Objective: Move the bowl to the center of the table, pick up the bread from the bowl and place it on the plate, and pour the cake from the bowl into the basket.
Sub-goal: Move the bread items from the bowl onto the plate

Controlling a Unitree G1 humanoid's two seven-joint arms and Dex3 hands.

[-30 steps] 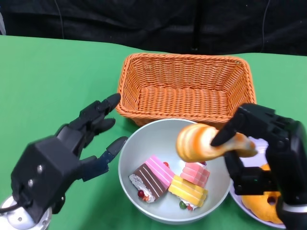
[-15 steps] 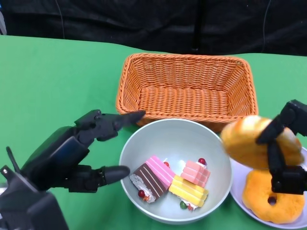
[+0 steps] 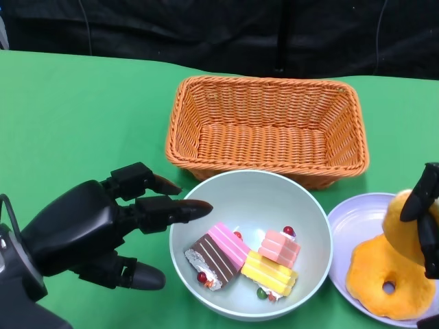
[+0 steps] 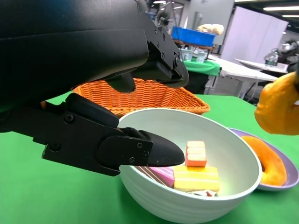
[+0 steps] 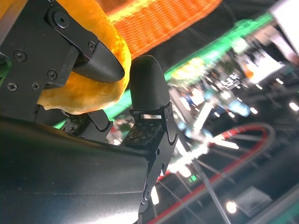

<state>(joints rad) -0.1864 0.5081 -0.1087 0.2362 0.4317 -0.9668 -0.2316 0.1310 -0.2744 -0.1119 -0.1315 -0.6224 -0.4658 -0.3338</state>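
Nearest to us, our left hand (image 3: 103,233) sits at the bowl's left side, fingers apart and holding nothing — one fingertip (image 3: 195,208) reaches over the rim, another lies low beside the outer wall. The left wrist view shows the same: a finger (image 4: 140,151) at the rim, nothing between the fingers.

Our right hand (image 3: 426,219) is at the far right edge, gripping the bread (image 3: 399,212) above the plate (image 3: 341,229). In the right wrist view the fingers (image 5: 100,58) press into the bread's yellow-orange surface. Whether the bread touches what lies beneath it we cannot tell. A ring-shaped doughnut (image 3: 384,274) lies on the plate, under the held piece.

The bowl (image 3: 305,199) stands between the two hands, just beside the plate, on the green worktop (image 3: 75,116). Four cake slices lie in it — a brown one (image 3: 218,255), two pink ones (image 3: 279,248) and a yellow one (image 3: 269,273).

Beyond the bowl, close against its far rim, stands the orange basket (image 3: 266,130).
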